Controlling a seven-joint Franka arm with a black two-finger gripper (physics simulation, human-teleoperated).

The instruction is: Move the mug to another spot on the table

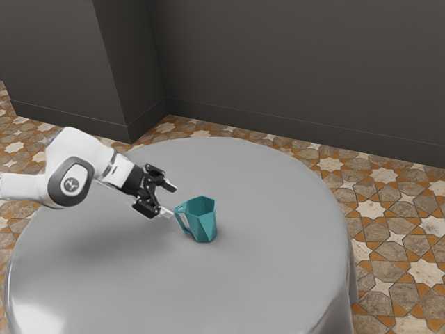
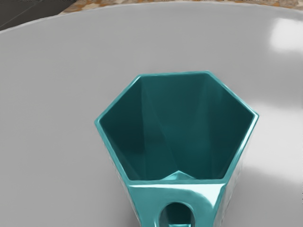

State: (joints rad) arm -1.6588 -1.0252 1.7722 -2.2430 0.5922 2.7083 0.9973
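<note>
The teal, six-sided mug (image 1: 200,219) stands upright near the middle of the round grey table (image 1: 278,181). It is judged rigid, light and smooth-walled, so it may slip. The recommended hold is across the handle (image 2: 177,213) or over the rim. The gripper (image 1: 167,200) is spread wide and holds nothing. The mug sits just right of the fingertips, with its handle facing them.

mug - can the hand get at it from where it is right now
Probably yes: the hand is open right beside the mug, whose handle faces it, and nothing stands between them on the table.
</note>
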